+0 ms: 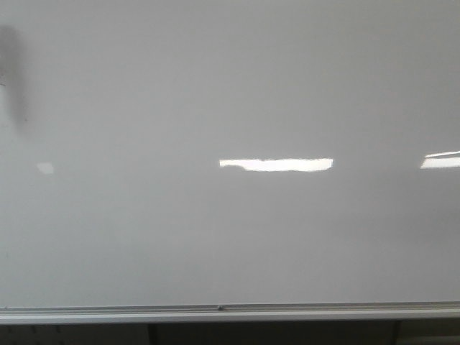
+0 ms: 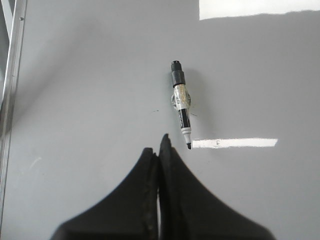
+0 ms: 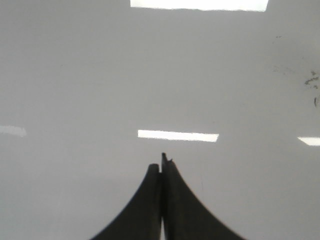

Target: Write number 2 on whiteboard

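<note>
Your biggest thing is the whiteboard (image 1: pixel 230 93), a glossy pale sheet filling the front view down to its aluminium rail (image 1: pixel 230 312), with bright strip reflections across it and a blurry dark smudge (image 1: pixel 14 68) at the upper left edge; no number 2 shows anywhere on it, so judge the writing as not yet begun. Expect that surface to be stiff and slick: it will not give under a tip, and a pen will skate on it unless you press squarely and lightly. In the left wrist view a marker (image 2: pixel 180 102) lies flat on a grey glossy surface just ahead of the left gripper (image 2: pixel 159 145), apart from it, its dark writing tip pointing back toward the fingers and its black end away. Both sets of jaws are pressed together and hold nothing, the right gripper (image 3: pixel 161 162) likewise over bare grey surface with a few dark specks (image 3: pixel 311 82) far off to one side. The marker looks light, rigid and round-bodied, so it may roll or squirt out of a pinch (a clear band, perhaps tape, wraps its middle). You would do best to spread the left jaws and take it across the barrel near that band, well clear of the tip, firmly enough that it cannot pivot when it meets the board.
</note>
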